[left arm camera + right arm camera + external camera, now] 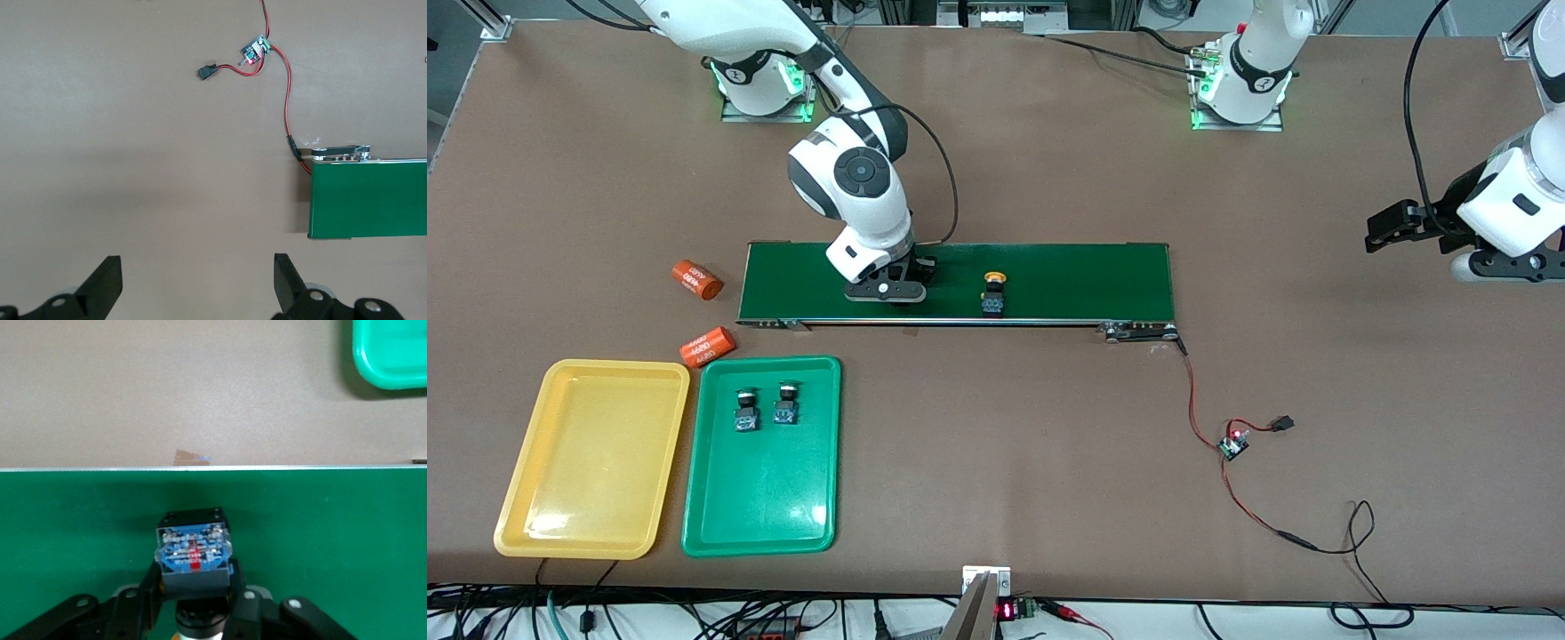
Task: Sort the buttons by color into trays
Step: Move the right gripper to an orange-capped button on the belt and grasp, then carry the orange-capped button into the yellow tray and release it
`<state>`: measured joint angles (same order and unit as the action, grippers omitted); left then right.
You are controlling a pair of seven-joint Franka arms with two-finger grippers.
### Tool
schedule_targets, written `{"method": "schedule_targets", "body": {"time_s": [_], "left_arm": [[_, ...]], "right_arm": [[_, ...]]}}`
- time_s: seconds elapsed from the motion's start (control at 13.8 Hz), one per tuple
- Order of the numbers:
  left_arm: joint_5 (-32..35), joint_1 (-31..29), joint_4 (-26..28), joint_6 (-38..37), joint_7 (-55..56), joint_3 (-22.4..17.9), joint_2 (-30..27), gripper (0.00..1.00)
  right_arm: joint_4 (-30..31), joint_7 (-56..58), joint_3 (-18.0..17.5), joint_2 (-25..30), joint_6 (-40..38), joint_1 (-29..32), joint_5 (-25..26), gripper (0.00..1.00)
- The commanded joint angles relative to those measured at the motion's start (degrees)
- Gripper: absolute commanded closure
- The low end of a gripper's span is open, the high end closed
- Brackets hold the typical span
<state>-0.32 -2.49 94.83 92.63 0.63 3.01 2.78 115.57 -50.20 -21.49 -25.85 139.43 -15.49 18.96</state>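
My right gripper (887,286) is down on the dark-green conveyor belt (1049,280), shut on a button (193,553) with a black body and blue underside. Only a sliver of its orange cap shows between the fingers (152,587). A second yellow-capped button (994,293) stands on the belt, toward the left arm's end. Two green-capped buttons (745,411) (785,404) sit in the green tray (763,507). The yellow tray (591,462) beside it holds nothing. My left gripper (1376,229) is open and empty, waiting over bare table past the belt's end (198,283).
Two orange "4680" cylinders (696,279) (708,346) lie near the belt's right-arm end and the trays. A small circuit board (1233,444) with red wires lies nearer the camera than the belt's other end. The green tray's corner (393,353) shows in the right wrist view.
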Motion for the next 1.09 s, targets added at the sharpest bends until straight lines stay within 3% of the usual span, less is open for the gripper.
{"method": "schedule_targets", "body": {"time_s": [0.0, 0.36, 0.8, 1.01], "left_arm": [[-0.73, -0.50, -1.49, -1.23, -1.51, -0.02, 0.65, 0.00], [-0.73, -0.41, -1.57, -1.32, -1.42, 0.07, 0.65, 0.00], [-0.73, -0.15, -1.57, -1.40, -1.25, 0.16, 0.65, 0.00], [-0.82, -0.06, -1.57, -1.93, -1.24, 0.16, 0.65, 0.00]], "right_arm": [[-0.34, 0.98, -0.05, 1.23, 0.31, 1.86, 0.90, 1.00], [-8.76, 11.14, -0.05, 2.82, -9.77, 9.49, -0.06, 1.00], [-14.66, 40.38, -0.05, 0.72, -13.13, 26.97, -0.15, 1.00], [-19.84, 54.20, 4.33, -4.46, -12.70, 31.22, -0.06, 0.99]]}}
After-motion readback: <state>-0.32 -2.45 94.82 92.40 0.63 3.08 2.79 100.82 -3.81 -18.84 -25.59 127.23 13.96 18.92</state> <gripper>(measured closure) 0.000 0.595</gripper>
